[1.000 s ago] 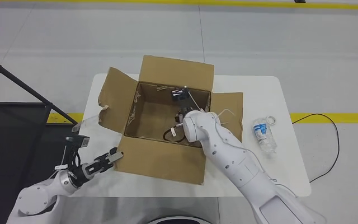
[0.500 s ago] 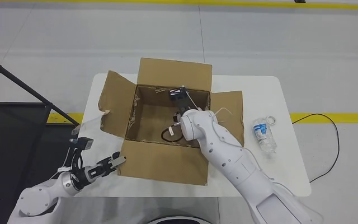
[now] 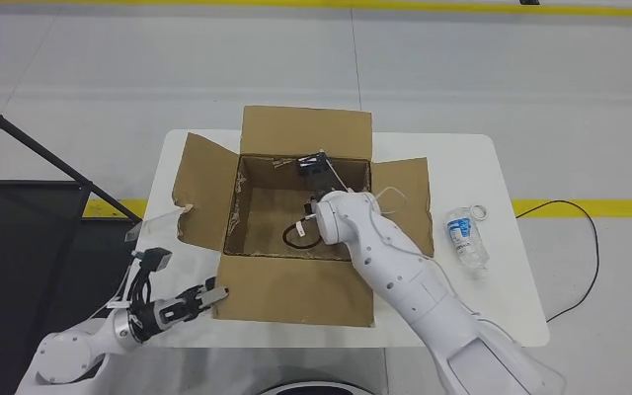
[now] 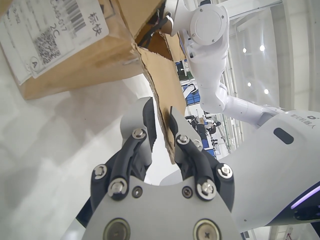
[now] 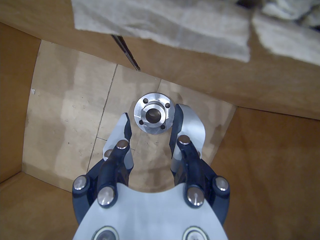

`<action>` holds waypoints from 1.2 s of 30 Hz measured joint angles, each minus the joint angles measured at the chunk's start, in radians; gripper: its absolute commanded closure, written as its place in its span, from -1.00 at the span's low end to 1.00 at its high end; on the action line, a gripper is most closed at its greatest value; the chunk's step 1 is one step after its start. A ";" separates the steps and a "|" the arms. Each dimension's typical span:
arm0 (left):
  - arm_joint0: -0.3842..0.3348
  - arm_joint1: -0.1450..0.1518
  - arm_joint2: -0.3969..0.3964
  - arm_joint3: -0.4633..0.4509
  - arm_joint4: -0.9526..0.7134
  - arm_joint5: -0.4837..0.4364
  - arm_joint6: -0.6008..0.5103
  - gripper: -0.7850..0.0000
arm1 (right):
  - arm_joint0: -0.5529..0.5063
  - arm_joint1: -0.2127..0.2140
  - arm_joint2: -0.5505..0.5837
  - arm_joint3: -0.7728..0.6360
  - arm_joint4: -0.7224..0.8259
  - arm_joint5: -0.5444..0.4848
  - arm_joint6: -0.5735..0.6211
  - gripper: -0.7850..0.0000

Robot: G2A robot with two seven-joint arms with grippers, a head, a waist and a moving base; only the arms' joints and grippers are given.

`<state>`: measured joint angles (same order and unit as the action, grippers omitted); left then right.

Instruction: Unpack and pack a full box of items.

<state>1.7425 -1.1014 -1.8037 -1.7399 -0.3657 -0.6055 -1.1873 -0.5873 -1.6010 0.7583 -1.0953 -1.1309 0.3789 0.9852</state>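
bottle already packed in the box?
No, the bottle lies on the table beside the box, outside its opened side flap.

The cardboard box (image 3: 286, 286) stands open mid-desk with all four flaps spread. The near flap folds out toward the desk's near edge, its torn corner between the fingers of my left end effector (image 4: 162, 123). A round metal flange (image 5: 153, 116) lies flat on the box floor. A clear bottle (image 3: 464, 237) lies on its side near the desk's right edge.

Grey floor (image 3: 148, 69), yellow line (image 3: 617, 207), white table (image 3: 454, 168); perhaps ceiling lights (image 4: 262, 48).
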 measured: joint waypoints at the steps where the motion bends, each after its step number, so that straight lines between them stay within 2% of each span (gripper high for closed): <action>1: 0.002 0.001 0.001 0.000 0.000 -0.003 -0.003 0.24 | 0.001 -0.002 -0.001 0.004 -0.002 0.001 0.001 -0.01; 18: 0.016 0.024 0.019 -0.016 -0.002 -0.025 -0.002 0.24 | 0.010 -0.038 0.002 0.068 -0.020 0.012 -0.045 0.04; 36: 0.026 0.052 0.036 -0.015 -0.035 -0.044 0.017 0.27 | 0.041 -0.077 -0.013 0.164 -0.057 -0.002 -0.042 0.04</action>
<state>1.7686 -1.0495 -1.7673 -1.7550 -0.4011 -0.6495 -1.1705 -0.5464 -1.6784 0.7456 -0.9313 -1.1882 0.3766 0.9429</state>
